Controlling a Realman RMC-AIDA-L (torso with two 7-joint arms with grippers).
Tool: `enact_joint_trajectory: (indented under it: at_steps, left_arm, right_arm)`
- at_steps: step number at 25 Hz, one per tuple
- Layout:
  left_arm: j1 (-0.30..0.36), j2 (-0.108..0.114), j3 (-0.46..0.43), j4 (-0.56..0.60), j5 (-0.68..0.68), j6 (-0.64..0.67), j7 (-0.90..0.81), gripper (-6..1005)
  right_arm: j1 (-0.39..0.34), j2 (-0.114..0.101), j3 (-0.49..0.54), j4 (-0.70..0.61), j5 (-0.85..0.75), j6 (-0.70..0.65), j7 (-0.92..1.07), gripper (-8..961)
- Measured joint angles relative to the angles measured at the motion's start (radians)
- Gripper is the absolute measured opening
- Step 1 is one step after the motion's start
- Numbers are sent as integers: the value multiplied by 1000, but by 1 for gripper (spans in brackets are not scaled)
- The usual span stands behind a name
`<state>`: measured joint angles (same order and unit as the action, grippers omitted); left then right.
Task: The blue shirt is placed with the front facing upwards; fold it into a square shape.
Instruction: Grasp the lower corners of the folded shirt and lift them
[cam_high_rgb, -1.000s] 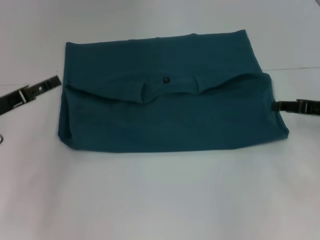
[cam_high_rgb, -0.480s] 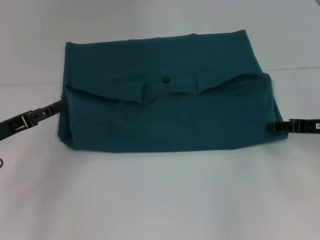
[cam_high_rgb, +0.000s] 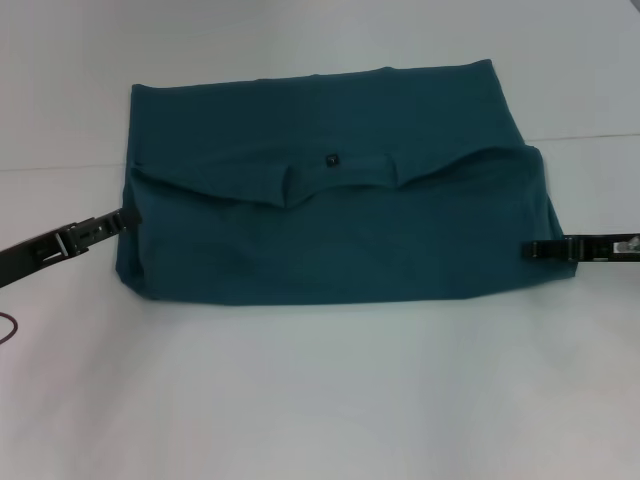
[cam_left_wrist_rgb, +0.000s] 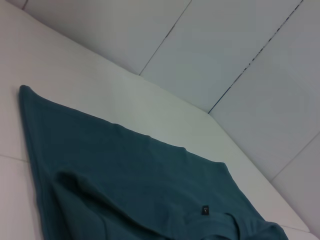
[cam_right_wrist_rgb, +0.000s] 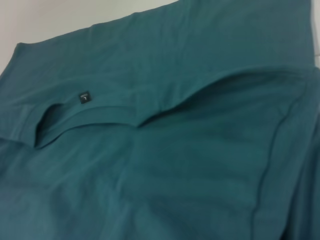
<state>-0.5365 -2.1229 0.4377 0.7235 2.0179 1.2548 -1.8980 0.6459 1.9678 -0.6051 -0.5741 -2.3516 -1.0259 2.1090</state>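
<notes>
Blue shirt (cam_high_rgb: 340, 210): you are looking at it lying folded in a wide rectangle mid-bench (cam_high_rgb: 320, 400), neck tag (cam_high_rgb: 331, 158) facing up, lettering visible. Left gripper (cam_high_rgb: 128, 216) is hovering above its left edge; right gripper (cam_high_rgb: 530, 249) is overlapping its right edge. You cannot tell either's finger spread; both arms are cut off.

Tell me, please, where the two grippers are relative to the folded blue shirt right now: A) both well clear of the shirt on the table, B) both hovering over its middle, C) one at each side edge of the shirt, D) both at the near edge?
C: in the head view the left gripper reaches the left edge of the blue shirt, and the right gripper reaches its right edge.
</notes>
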Motion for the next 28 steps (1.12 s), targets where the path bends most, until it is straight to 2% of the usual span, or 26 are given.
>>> enact_joint_trajectory:
  at_steps: [4,12,17,23,28]
  left_arm:
    - [-1,0,8,-1,-3,-2,0,891]
    - [1,0,9,-1,-3,-2,1,889]
    - [6,-3,9,-1,2,-6,3,888]
    - [10,-12,43,-1,2,-27,20,886]
    - [10,-23,123,-2,2,-112,29,885]
  right_arm:
    - [8,12,-1,2,1,1,6,606]
    - [2,12,-1,-7,2,-22,43,429]
    - [0,13,-1,-7,2,-16,43,195]
    - [-3,12,8,-7,9,-19,35,27]
    - [-10,12,9,-18,11,-36,33,27]
